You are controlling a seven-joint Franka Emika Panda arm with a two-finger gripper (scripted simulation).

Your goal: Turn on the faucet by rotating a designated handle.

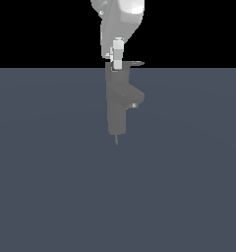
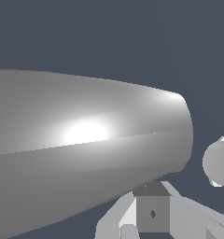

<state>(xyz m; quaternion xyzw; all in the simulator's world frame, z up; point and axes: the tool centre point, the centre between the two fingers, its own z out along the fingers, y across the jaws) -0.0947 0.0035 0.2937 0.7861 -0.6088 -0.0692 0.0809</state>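
Although the arm [image 1: 121,19] hid part of the scene in the exterior view, the faucet [image 1: 116,106] was seen upright at the middle of the dark surface [image 1: 51,172], its spout [image 1: 135,98] pointing to that view's right. At the top of the column a thin blade, judged to be the handle [image 1: 136,63], projected to the right at the far edge of the surface. The hand [image 1: 117,54] stood directly above the column, one pale finger [image 1: 118,49] reaching down to the handle's level. Whether the hand was released or clenched could not be told; no gap between the fingers was visible in either view. Contact with the handle could not be confirmed.

The wrist view was largely filled by a big rounded grey body [image 2: 86,140], unidentified, with blocky grey parts beneath it.

Judgement: the step in hand was engaging the handle ahead of rotation. To do it well, the finger should bear on the blade well out from the cap, where leverage is greatest, and push sideways along an arc about the column. Pressing downward risks slipping off the thin blade.
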